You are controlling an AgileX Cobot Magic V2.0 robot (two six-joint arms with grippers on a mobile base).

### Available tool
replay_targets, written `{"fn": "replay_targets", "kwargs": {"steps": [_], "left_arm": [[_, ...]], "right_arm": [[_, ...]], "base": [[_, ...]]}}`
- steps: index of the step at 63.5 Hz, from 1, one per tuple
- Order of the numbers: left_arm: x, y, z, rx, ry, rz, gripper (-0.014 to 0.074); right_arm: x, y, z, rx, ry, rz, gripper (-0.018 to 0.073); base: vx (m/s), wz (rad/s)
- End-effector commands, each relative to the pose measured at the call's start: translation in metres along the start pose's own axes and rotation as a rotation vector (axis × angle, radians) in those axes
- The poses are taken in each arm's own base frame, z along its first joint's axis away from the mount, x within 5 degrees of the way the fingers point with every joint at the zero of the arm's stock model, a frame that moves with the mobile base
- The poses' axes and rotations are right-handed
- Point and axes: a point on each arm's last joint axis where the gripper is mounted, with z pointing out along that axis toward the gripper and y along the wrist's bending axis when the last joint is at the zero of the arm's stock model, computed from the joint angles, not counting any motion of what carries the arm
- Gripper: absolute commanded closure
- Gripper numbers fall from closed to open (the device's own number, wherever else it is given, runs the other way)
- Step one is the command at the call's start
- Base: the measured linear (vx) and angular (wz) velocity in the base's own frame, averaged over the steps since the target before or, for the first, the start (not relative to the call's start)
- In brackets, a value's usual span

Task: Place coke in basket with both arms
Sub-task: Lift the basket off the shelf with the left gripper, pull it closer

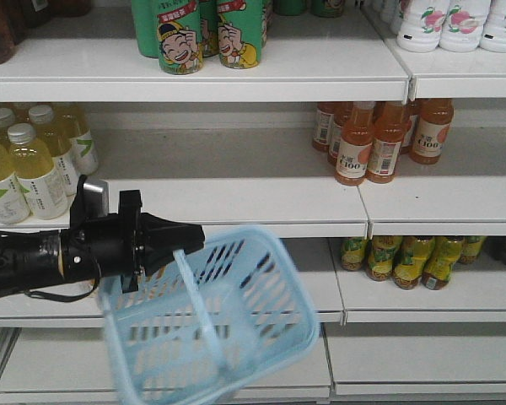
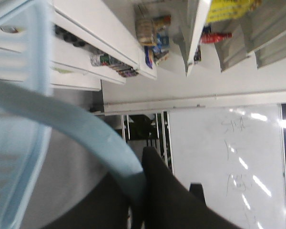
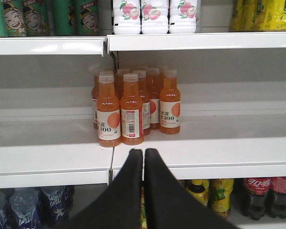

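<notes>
- One half of the job looks in hand: the left claw (image 1: pixel 173 240) is clamped on the handle (image 1: pixel 198 308) of the basket (image 1: pixel 253 295), which hangs tilted below and ahead of it, resting on nothing (its outline is blurred).
- No coke shows in the basket, whose inside looks empty as far as the blur allows.
- Pressed together with nothing between its fingers, the right claw (image 3: pixel 143 155) points at a shelf (image 3: pixel 205 157). A cluster of orange juice bottles (image 3: pixel 133 112) stands just above and beyond its tips.
- Below and to the right of that claw are dark cola bottles (image 3: pixel 257 195) with red labels (the coke wanted).
- My reading is that the task is at an early stage: the basket is held ready, the coke not yet gripped.
- What is left, by that reading: bring the right claw to a coke bottle, spread the claw, grip the bottle, carry it over the basket and let it go inside.
</notes>
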Motion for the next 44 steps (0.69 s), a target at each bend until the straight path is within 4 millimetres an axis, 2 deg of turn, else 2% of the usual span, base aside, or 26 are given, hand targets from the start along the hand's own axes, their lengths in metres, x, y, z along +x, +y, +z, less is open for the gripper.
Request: {"fn": "replay_targets", "kwargs": {"steps": [1, 8, 19, 30, 44], "left_arm": [[0.036, -0.056, -0.008, 0.272, 0.145, 0.085, 0.0603], [0.064, -0.077, -0.011, 0.311, 0.198, 0.147, 0.0603], [0.095, -0.118, -0.022, 0.414, 0.236, 0.310, 0.0603], [0.111, -0.141, -0.037, 0.481, 0.226, 0.401, 0.0603], [0.119, -0.165, -0.050, 0.611, 0.150, 0.409, 0.0603]], "right_arm": [[-0.005, 0.000, -0.001, 0.000, -0.079, -0.016, 0.0564], [-0.005, 0.000, -0.001, 0.000, -0.079, -0.016, 0.0564], [-0.005, 0.000, -0.001, 0.000, -0.079, -0.016, 0.0564], [-0.005, 0.000, -0.001, 0.000, -0.079, -0.016, 0.0564], [-0.005, 0.000, -0.001, 0.000, -0.079, -0.016, 0.0564]], "base": [[0.00, 0.00], [0.00, 0.00], [0.00, 0.00], [0.00, 0.00], [0.00, 0.00]]}}
